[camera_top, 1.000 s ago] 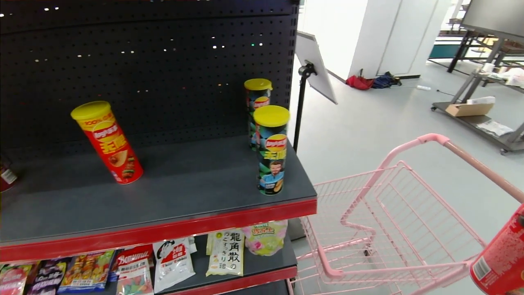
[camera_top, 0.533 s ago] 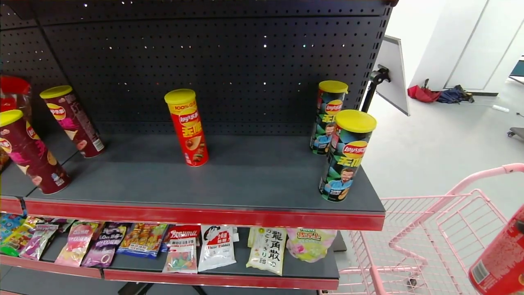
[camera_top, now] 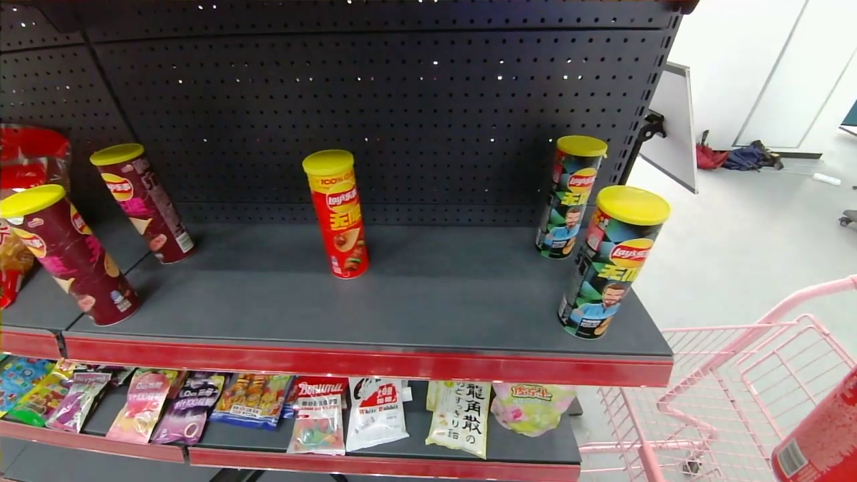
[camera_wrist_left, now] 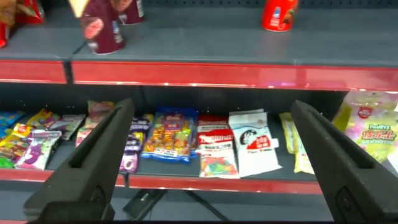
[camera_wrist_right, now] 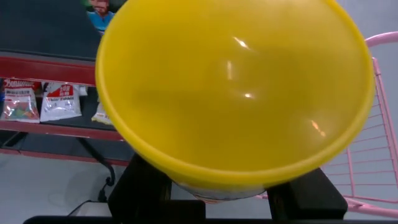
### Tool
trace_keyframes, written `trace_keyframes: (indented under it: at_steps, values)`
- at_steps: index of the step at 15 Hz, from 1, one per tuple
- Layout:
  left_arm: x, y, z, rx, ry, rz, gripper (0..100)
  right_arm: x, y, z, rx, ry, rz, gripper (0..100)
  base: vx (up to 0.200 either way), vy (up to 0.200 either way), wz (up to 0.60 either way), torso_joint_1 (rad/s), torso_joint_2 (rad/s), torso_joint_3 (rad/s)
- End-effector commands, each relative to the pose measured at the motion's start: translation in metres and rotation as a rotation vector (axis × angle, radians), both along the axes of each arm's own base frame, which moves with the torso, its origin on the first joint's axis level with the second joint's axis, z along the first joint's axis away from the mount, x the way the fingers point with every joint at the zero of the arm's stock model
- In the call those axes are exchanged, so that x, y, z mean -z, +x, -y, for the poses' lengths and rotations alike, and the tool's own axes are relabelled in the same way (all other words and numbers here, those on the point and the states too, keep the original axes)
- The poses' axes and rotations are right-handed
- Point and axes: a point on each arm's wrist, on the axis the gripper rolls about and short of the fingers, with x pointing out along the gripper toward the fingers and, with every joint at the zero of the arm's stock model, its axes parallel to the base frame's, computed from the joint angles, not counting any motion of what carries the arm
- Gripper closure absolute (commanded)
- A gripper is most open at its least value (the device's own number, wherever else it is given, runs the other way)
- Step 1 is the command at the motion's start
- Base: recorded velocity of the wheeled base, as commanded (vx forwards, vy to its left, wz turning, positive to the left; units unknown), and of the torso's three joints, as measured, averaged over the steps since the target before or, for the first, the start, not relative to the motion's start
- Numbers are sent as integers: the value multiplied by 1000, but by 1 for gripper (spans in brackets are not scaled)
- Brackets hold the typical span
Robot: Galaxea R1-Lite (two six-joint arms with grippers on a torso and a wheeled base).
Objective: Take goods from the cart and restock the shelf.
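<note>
My right gripper (camera_wrist_right: 227,191) is shut on a red chip can (camera_top: 818,436) at the lower right of the head view, above the pink cart (camera_top: 736,375). The can's yellow lid (camera_wrist_right: 233,81) faces the right wrist camera. The dark upper shelf (camera_top: 415,304) carries one red can (camera_top: 338,213) in the middle, two dark maroon cans (camera_top: 144,203) (camera_top: 67,254) at the left, and two green-and-black cans (camera_top: 571,197) (camera_top: 614,262) at the right. My left gripper (camera_wrist_left: 212,109) is open and holds nothing, level with the lower shelf of snack bags (camera_wrist_left: 217,146).
A red strip (camera_top: 368,361) edges the shelf front. Snack bags (camera_top: 375,412) lie in a row on the lower shelf. A white board on a black stand (camera_top: 673,127) sits just right of the shelf. Open grey floor (camera_top: 736,227) lies beyond the cart.
The head camera has swung left, so the whole picture shifted right and the maroon cans came into view. The red can in my right gripper stays at the lower right corner.
</note>
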Motion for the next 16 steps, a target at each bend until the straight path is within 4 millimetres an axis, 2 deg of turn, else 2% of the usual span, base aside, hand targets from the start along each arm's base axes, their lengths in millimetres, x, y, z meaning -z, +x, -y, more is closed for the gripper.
trace_keyframes:
  at_steps: [1, 8, 14, 16]
  values:
    - [0, 0, 0, -1, 0, -1, 0, 3, -6, 0, -1, 1, 17, 100, 0, 200, 0, -2, 2, 12]
    - [0, 0, 0, -1, 2, 1, 0, 5, -15, 1, -1, 3, 49, 100, 0, 200, 0, 2, 5, 1]
    - [0, 0, 0, -2, -2, 1, 0, 17, -28, 1, -2, 2, 72, 100, 0, 200, 0, 4, 2, 3]
    - [0, 0, 0, -2, -2, -1, 0, 22, -34, 2, -6, 4, 88, 100, 0, 0, 0, 0, 0, 0]
